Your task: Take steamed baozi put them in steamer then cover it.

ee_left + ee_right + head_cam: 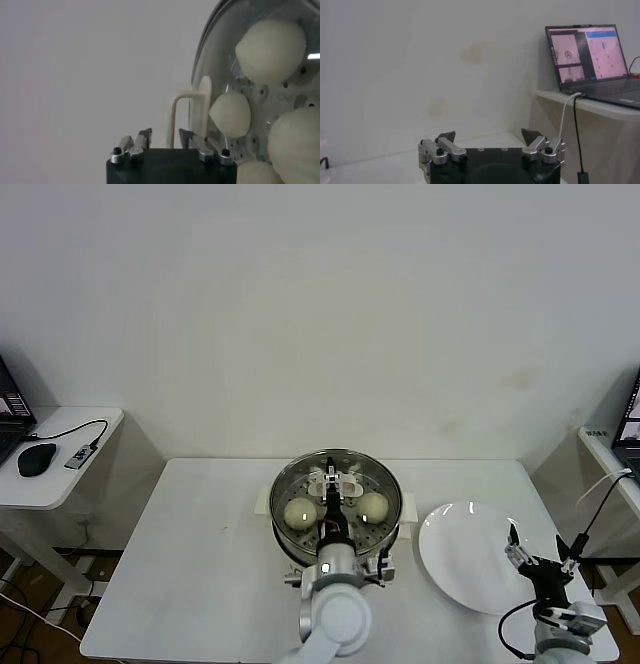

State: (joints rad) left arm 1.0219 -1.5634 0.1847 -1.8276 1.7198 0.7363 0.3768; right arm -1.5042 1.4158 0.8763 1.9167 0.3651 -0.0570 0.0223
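With the cover (336, 484) seated on the steamer (385, 529) over the baozi (300, 511), the left gripper (337, 481) stands parted around its handle (192, 117), needing only withdrawal; the right gripper (540, 566), above the plate's right edge, gapes empty.

A plain off-white wall (330, 304) fills the space ahead of me. A white table (200, 554) stands before it. On my left, a side desk (55, 474) holds a black mouse (37, 458); on my right, a shelf (600, 107) carries an open laptop (590, 57).
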